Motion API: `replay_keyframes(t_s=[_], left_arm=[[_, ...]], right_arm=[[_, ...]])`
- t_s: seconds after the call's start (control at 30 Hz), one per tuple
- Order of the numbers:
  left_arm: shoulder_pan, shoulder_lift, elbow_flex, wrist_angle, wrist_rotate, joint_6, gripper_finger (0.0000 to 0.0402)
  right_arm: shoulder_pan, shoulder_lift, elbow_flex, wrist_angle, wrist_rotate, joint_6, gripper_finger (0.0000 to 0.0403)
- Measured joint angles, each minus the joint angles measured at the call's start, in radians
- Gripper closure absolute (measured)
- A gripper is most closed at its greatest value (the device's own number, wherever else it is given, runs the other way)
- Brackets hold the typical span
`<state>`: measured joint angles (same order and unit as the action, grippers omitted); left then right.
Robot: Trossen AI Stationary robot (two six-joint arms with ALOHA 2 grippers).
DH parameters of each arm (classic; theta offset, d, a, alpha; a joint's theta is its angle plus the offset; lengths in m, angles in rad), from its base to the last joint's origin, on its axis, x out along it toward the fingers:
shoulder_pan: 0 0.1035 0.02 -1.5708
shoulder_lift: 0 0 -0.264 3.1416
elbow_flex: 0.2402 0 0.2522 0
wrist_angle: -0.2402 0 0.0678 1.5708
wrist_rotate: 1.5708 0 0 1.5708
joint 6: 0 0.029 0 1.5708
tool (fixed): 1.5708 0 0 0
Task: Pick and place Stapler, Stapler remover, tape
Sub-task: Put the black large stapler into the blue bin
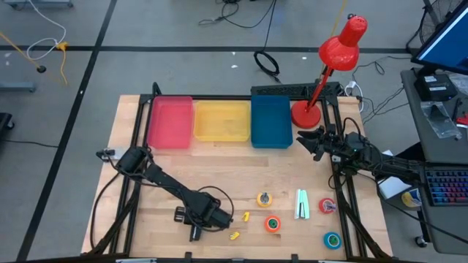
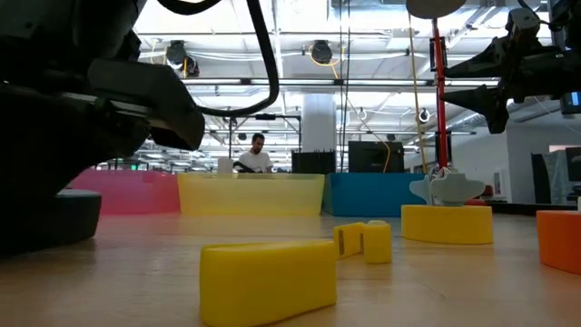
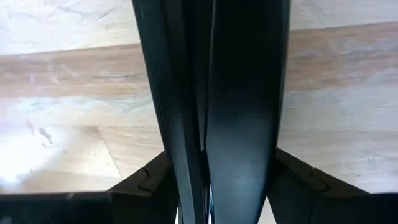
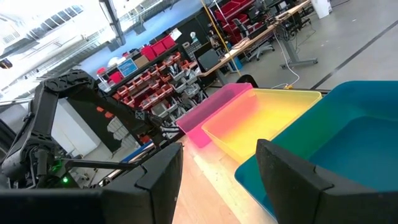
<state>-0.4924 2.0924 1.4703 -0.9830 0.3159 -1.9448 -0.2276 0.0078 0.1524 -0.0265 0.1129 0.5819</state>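
- Pink bin (image 1: 170,121), yellow bin (image 1: 221,120) and blue bin (image 1: 270,120): side by side along the counter's (image 1: 183,175) far edge.
- Red desk lamp (image 1: 333,62): base just beside the blue bin.
- Person (image 2: 253,154): beyond the counter.

A grey floor (image 1: 183,44) with dark seam lines and loose cables fills the upper part of the high view. At the right edge stands a desk (image 1: 439,109) with a keyboard (image 1: 446,186). In the low view, ceiling lights (image 2: 322,50) hang above a person (image 2: 255,154) at centre.
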Motion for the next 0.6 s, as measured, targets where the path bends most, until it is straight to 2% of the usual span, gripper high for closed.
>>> replay_keyframes(t_s=[0.17, 0.33, 0.5, 0.6], left_arm=[[0.028, -0.046, -0.002, 0.054, -0.044, 0.102, 0.0213], [0.07, -0.129, -0.002, 0.154, -0.147, 0.211, 0.0204], [0.133, -0.22, -0.001, 0.274, -0.247, 0.396, 0.021], [0.177, -0.259, -0.001, 0.395, -0.25, 0.525, 0.0204]], right_arm=[[0.0, 0.0, 0.0, 0.007, 0.064, 0.0, 0.0206], [0.0, 0.002, 0.0, 0.052, 0.151, 0.0, 0.0206], [0.0, 0.009, 0.0, 0.149, 0.142, 0.0, 0.0206], [0.0, 0.038, 0.0, 0.241, 0.055, -0.042, 0.0206]])
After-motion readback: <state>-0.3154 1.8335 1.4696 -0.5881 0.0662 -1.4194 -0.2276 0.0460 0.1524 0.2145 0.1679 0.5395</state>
